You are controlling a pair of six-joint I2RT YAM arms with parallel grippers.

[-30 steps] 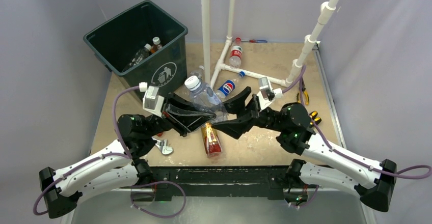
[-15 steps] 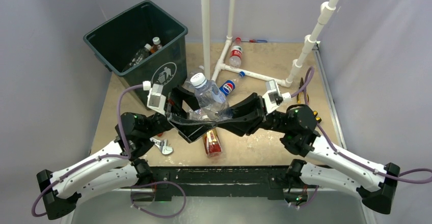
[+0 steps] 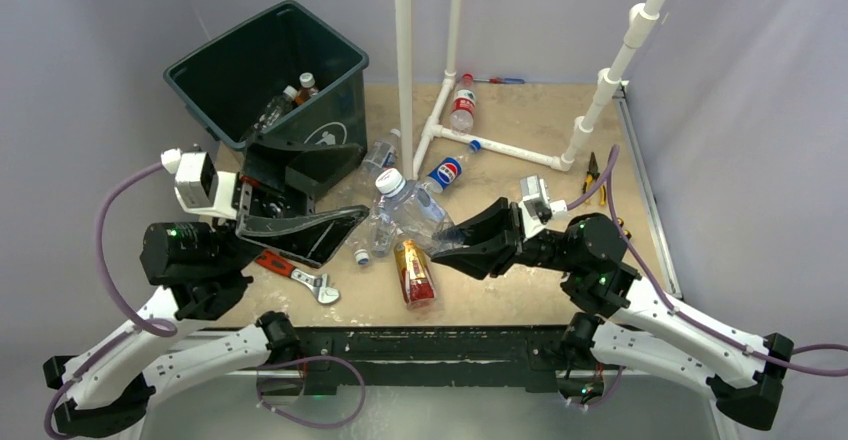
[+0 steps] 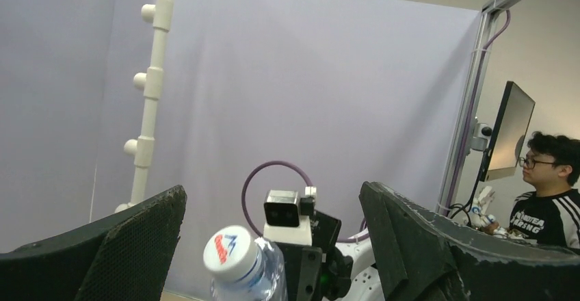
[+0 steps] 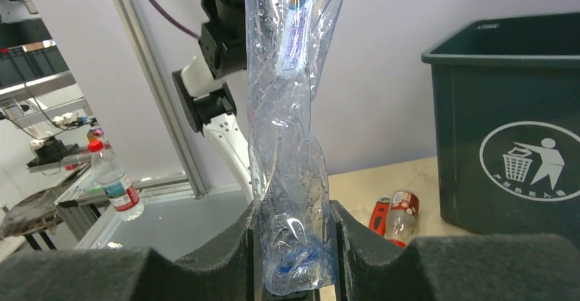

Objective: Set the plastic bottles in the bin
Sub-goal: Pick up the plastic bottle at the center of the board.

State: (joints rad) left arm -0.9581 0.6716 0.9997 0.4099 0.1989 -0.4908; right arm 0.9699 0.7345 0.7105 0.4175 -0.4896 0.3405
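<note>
A crumpled clear plastic bottle (image 3: 408,212) with a white cap is held up over the table's middle. My right gripper (image 3: 452,241) is shut on its base; the right wrist view shows the bottle (image 5: 291,144) pinched between the pads of that gripper (image 5: 293,246). My left gripper (image 3: 318,196) is open and empty, standing apart to the bottle's left, right in front of the dark green bin (image 3: 285,10). In the left wrist view the bottle's cap (image 4: 231,250) sits low between the wide jaws of the gripper (image 4: 272,198). Two bottles (image 3: 290,95) lie inside the bin.
More bottles lie on the table: an amber one (image 3: 413,272), a blue-labelled one (image 3: 447,170), a red-labelled one (image 3: 462,105) and a clear one (image 3: 380,150). A red-handled wrench (image 3: 300,275) lies near the left arm. Yellow pliers (image 3: 595,175) and a white pipe frame (image 3: 490,145) stand behind.
My left gripper opened, let go of the clear bottle and drew back left toward the bin. My right gripper closed on the bottle's base and now holds it alone.
</note>
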